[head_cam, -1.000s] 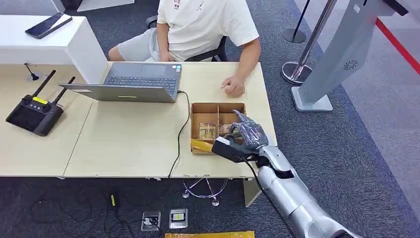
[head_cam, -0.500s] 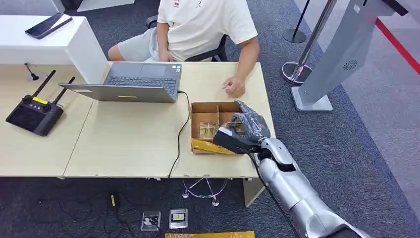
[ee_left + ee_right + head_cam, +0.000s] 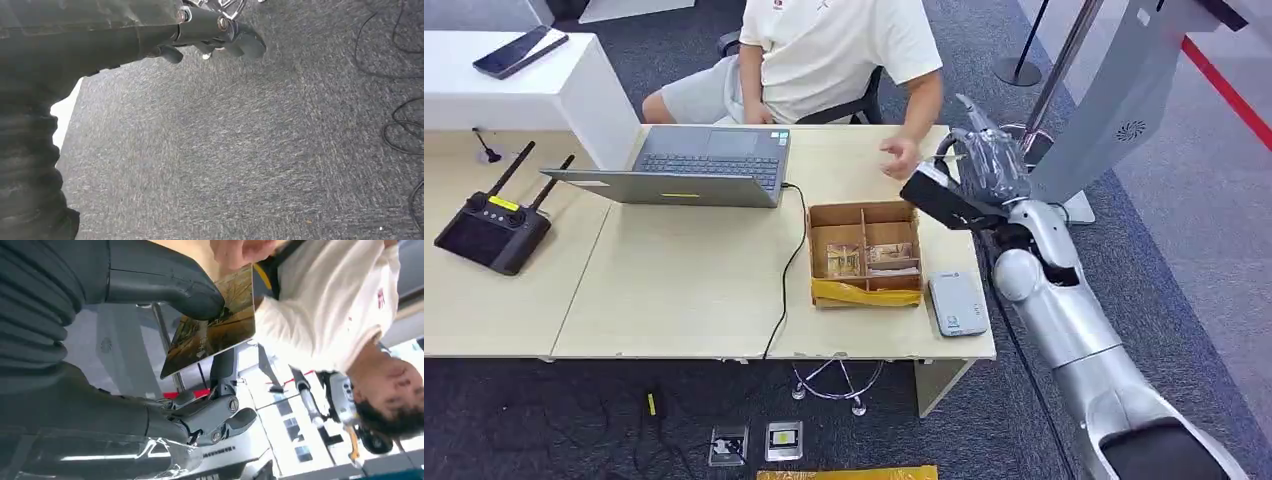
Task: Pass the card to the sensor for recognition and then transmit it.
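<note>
Right hand [image 3: 986, 165] raised above the far right corner of the desk [image 3: 684, 290], near the seated person's hand [image 3: 900, 157]; the card [image 3: 215, 327] is pinched in it, thumb pressed on its printed face, other fingers [image 3: 220, 420] behind and partly apart from it, as the right wrist view shows; grasp looks firm but is on one end, so most of the card juts free toward the person. Left hand [image 3: 215, 30] hangs down over the carpet, nothing in it; whether its fingers are curled or spread, cannot tell.

Sensor [image 3: 957, 303], the pale flat reader, lies on the desk's near right corner, just beside the cardboard box [image 3: 864, 252] with more cards in its compartments; the card is well apart from it, up by the person.

Judgement: step in hand is the handover, the reader pass probably done, though nothing here proves it.

To do it well: hold the card steady with its free end toward the person's hand; keep the thumb pressure until the person has a grip, then let go at once; avoid tilting the card, since an end grip lets it swivel; risk is a drop onto the desk or the laptop [image 3: 694, 168] side if released early.
</note>
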{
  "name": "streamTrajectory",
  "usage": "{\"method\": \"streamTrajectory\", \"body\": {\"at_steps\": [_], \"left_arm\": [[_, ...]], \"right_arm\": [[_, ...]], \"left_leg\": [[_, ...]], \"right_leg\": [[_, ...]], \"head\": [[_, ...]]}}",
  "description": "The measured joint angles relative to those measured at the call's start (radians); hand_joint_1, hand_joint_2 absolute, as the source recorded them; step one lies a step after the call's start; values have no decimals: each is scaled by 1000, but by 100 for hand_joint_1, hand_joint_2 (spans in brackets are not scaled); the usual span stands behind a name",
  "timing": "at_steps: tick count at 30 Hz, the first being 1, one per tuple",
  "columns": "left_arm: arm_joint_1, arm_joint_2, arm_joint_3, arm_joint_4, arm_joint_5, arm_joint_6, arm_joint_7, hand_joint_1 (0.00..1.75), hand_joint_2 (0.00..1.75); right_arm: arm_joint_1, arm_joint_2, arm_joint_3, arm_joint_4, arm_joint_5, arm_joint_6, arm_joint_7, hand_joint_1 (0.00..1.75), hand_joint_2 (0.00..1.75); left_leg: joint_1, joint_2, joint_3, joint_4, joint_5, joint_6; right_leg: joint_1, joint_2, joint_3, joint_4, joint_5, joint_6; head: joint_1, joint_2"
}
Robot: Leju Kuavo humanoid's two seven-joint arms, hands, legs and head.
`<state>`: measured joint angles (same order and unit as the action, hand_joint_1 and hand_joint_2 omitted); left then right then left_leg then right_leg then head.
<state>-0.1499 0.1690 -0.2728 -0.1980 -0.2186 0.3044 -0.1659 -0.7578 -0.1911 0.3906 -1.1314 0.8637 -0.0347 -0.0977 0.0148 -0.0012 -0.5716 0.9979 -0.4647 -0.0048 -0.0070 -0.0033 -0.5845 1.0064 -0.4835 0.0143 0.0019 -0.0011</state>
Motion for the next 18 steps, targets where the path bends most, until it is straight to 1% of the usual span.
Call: {"method": "streamTrajectory", "body": {"at_steps": [1,5,10,13,18], "left_arm": [[-1,0,0,0,-1,-1,0,0,175],[-11,0,-2,0,-16,-14,0,0,175],[-27,0,-6,0,-34,-22,1,0,175],[-34,0,-6,0,-40,-26,8,0,175],[-37,0,-6,0,-42,-29,11,0,175]], "right_arm": [[-14,-2,-2,-2,1,0,-5,175,175],[-87,0,2,25,11,-28,-77,175,175],[-213,46,10,168,25,-58,-141,175,175],[-265,80,22,269,37,-69,-156,175,175],[-312,130,48,418,73,-70,-154,175,175]], "left_leg": [[0,0,0,0,0,0],[0,0,-1,0,0,0],[0,0,-1,0,0,0],[0,-1,-1,0,0,0],[0,-1,-1,0,0,0]], "right_leg": [[0,0,0,0,0,0],[0,0,0,1,0,0],[0,0,0,2,0,0],[0,-1,0,2,0,0],[0,-1,0,2,0,-1]], "head": [[0,0],[0,0],[0,0],[0,0],[0,0]]}}
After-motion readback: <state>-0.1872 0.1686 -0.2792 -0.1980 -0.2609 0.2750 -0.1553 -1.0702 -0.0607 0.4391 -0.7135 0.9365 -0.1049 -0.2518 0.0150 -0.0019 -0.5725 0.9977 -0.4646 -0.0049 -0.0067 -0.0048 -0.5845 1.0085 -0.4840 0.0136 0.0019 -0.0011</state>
